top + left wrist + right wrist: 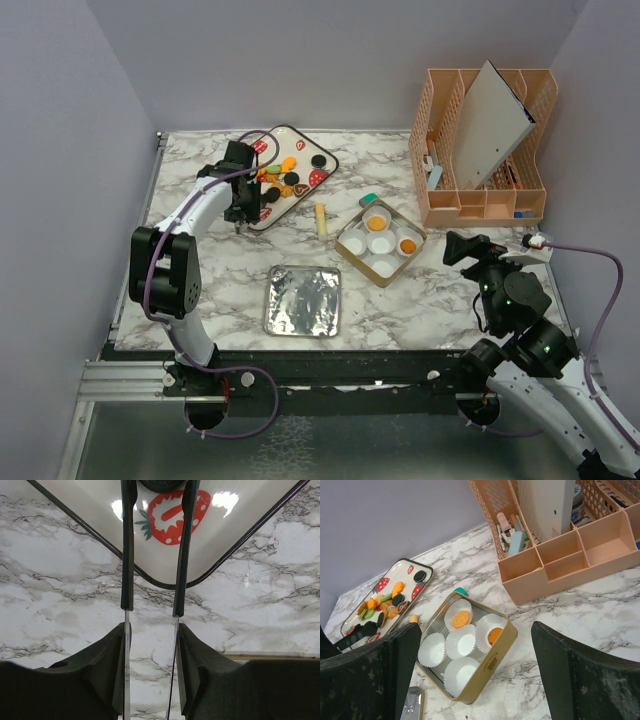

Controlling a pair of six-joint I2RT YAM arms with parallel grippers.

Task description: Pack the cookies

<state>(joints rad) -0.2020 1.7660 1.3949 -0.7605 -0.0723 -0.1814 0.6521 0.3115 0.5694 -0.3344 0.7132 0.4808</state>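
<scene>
Now, cookies (278,178) piled on the strawberry tray (285,138), two set in the tin (358,265), tongs (128,555) clamped in the left gripper (151,630) over the tray corner, right gripper (475,675) held wide, empty.

Left side is tight. The left arm (205,205) hangs over the near corner of the tray (285,138), and the side wall (70,150) is close behind it. Cookies (283,180) crowd the tray's middle.

There's an open strip of table (400,320) between the tray and the gold tin (360,266), with only a small cream stick (321,218) lying in it. The silver lid (303,300) lies flat out front, so it's easy to pass over.

The tall pink organizer (470,208) and its leaning white board (495,125) block the far right corner. The marble just in front of it is open.
</scene>
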